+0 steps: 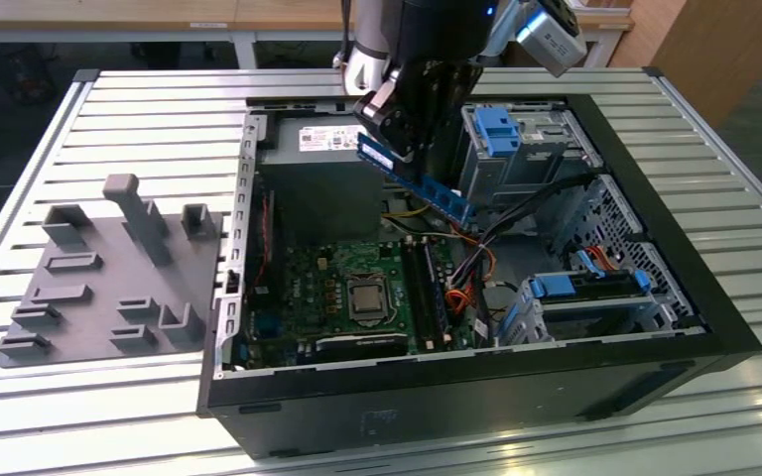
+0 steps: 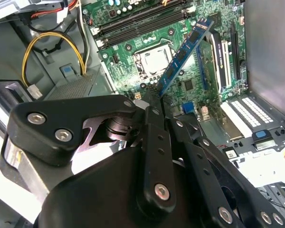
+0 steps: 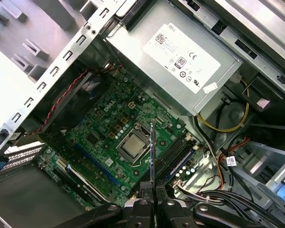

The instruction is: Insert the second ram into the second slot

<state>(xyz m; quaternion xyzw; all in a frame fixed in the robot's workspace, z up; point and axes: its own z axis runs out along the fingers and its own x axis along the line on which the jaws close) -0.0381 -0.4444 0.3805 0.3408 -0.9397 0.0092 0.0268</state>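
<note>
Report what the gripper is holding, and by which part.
The gripper holds the second ram, pinched near the middle; both ends of the stick jut out past the fingers.

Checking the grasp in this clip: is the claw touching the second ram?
Touching. In the first wrist view the second ram shows edge-on, its middle pinched between the fingertips of the claw.

**Tally in and around the case**

One case (image 1: pixel 487 387) lies open on one table (image 1: pixel 130 119). Inside the case there are one motherboard (image 1: pixel 315 288), one processor (image 1: pixel 364 297), one power supply (image 1: pixel 309 174) and two blue latches (image 1: pixel 500 134) (image 1: pixel 593 285). Above the case are one hand (image 1: pixel 392 134) and one ram (image 1: pixel 421 183). Beside the case, on the exterior view's left, lies one grey fixture (image 1: pixel 103 278).
</note>
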